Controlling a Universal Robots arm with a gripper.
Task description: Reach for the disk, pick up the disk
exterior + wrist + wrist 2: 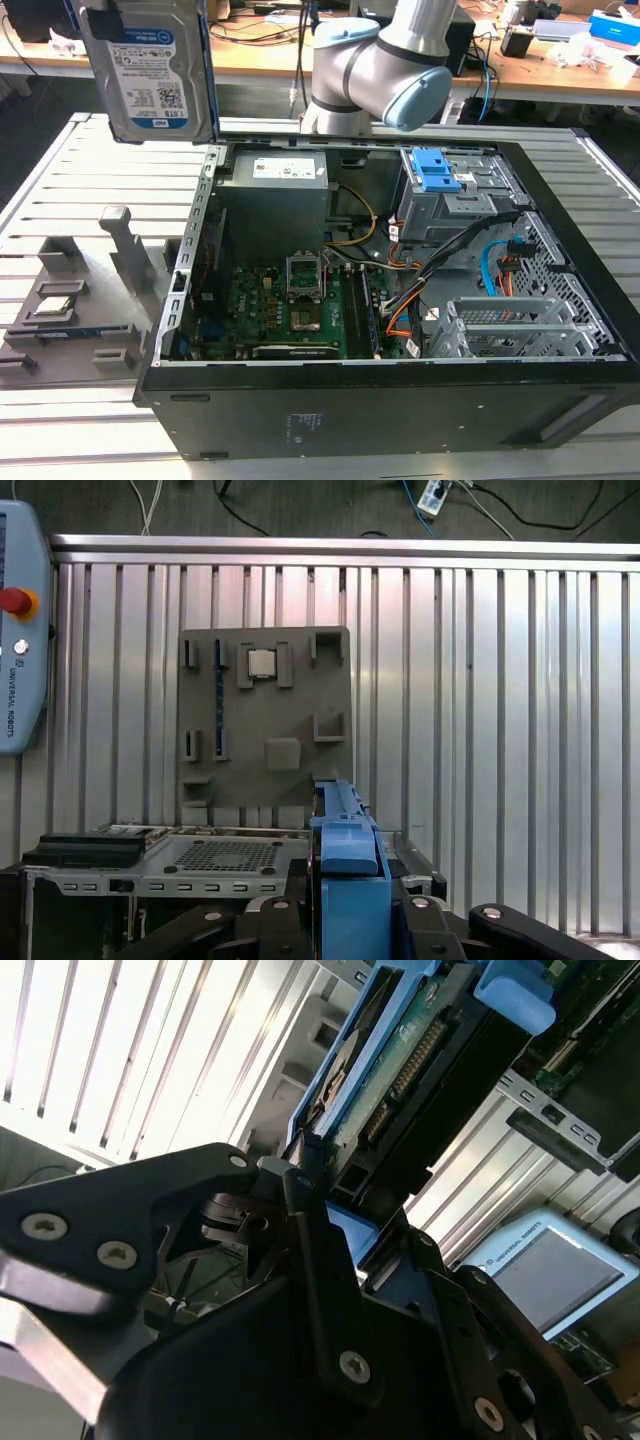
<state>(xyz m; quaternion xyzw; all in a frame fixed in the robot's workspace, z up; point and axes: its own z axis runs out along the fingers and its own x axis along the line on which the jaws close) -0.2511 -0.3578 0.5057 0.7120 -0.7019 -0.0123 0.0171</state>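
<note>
Between the fingers (316, 1260), disk (146, 70) clamped, upright

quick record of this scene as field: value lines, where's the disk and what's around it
disk: held in the air, label toward the exterior camera, at the exterior view's upper left
jaws: shut on the disk's blue-framed edge, seen in both wrist views
case: open, lying on the table
tray: grey, on the table, chip seated in it
task: disk picked up

We count, in the exterior view: one disk (150, 70); one open computer case (350, 420); one grey fixture plate (60, 262) at its nine o'clock; one square chip (55, 303); one robot arm (385, 65).
</note>
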